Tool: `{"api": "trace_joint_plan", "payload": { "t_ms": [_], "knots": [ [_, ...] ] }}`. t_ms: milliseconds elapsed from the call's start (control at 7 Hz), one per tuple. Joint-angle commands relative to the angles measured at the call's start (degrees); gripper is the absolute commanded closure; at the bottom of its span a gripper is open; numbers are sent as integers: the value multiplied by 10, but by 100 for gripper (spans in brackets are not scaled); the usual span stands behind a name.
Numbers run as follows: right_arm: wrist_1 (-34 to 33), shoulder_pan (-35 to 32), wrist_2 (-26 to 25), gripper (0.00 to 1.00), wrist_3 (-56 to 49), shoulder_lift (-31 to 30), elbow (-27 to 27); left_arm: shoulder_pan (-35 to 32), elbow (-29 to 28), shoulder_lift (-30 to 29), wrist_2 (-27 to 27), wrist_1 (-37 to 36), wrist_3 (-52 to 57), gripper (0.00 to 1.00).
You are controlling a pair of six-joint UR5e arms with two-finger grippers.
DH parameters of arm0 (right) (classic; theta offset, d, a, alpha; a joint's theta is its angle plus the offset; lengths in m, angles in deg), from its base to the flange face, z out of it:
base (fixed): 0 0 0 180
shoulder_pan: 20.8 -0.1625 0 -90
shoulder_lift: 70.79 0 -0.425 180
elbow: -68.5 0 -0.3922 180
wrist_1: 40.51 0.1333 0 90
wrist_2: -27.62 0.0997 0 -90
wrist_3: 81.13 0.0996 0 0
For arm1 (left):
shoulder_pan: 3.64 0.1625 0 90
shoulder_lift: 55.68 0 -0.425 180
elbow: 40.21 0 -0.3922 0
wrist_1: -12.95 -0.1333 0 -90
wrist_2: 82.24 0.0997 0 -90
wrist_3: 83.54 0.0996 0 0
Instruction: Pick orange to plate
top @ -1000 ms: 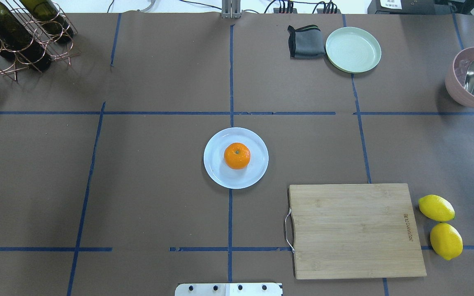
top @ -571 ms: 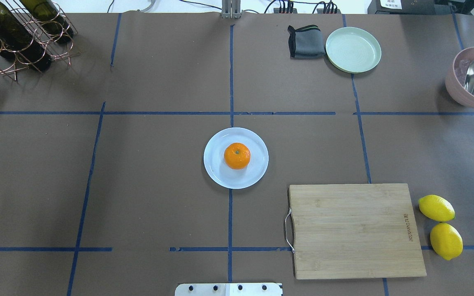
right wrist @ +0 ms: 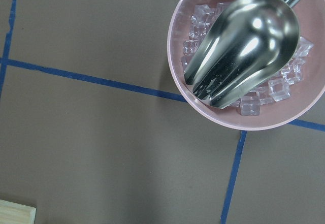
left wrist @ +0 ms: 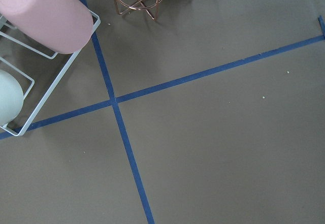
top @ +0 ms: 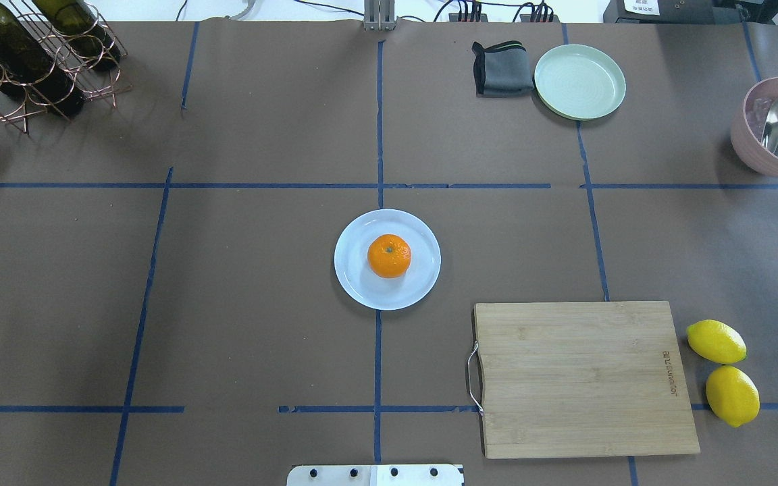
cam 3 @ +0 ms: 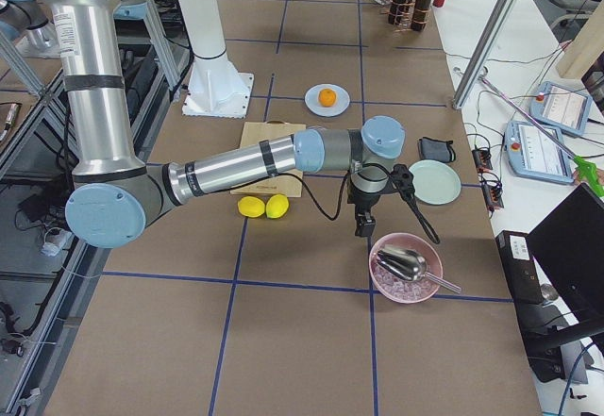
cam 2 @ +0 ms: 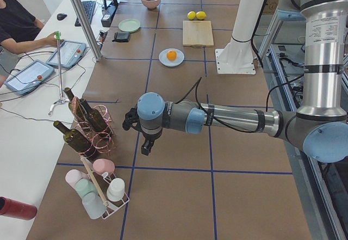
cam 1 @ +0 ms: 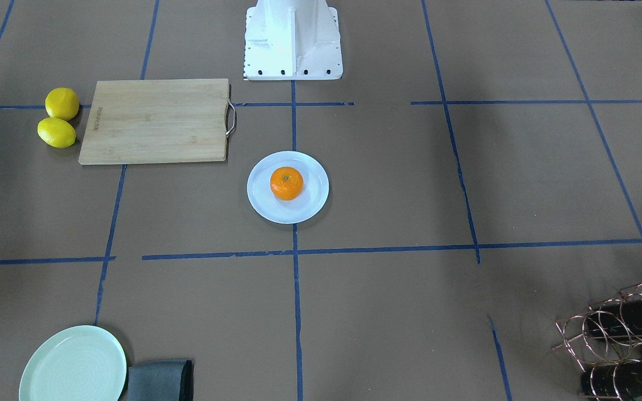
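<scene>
We see the orange (top: pixel 389 256) sitting in the plate (top: pixel 362 287), a glossy white plate near the middle of the brown bench (top: pixel 261 304). The fruit rests close to the plate's centre with its stem dot facing up, and bare white plate shows all round it.

Both arms are well apart from the plate. The left gripper (cam 2: pixel 145 151) hangs over the bench at the robot's left end, near a copper wire rack (top: pixel 65 50) that holds dark green wine bottles (top: pixel 4 40). We cannot tell whether its jaws are apart or together. Its wrist camera looks down on a white wire stand (left wrist: pixel 23 127) that carries a pink cup (left wrist: pixel 45 16) and a pale green cup (left wrist: pixel 7 99).

The right gripper (cam 3: pixel 360 230) hangs at the opposite end of the bench, just beside a pink bowl (right wrist: pixel 175 66). Here too we cannot tell how the jaws stand. The bowl holds clear ice cubes (right wrist: pixel 251 104). A shiny steel scoop (right wrist: pixel 244 46) lies on top of them, and its handle runs out over the rim.

A wooden cutting board (top: pixel 585 378) lies flat on the robot's right side, with two yellow lemons (top: pixel 716 341) side by side just past its outer edge. At the far side of the bench sits a mint-green plate (top: pixel 579 82), its ringed surface bare, with a folded grey cloth (top: pixel 502 69) just beside it.
</scene>
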Motion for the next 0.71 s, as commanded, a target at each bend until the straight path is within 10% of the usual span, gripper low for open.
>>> {"api": "trace_joint_plan", "payload": {
  "t_ms": [0, 571],
  "knots": [
    [2, -1, -3, 0, 0, 2, -1, 5, 7, -1, 1, -1, 0, 0],
    [3, -1, 3, 0, 2, 1, 1, 6, 5, -6, 1, -1, 0, 0]
  ]
}}
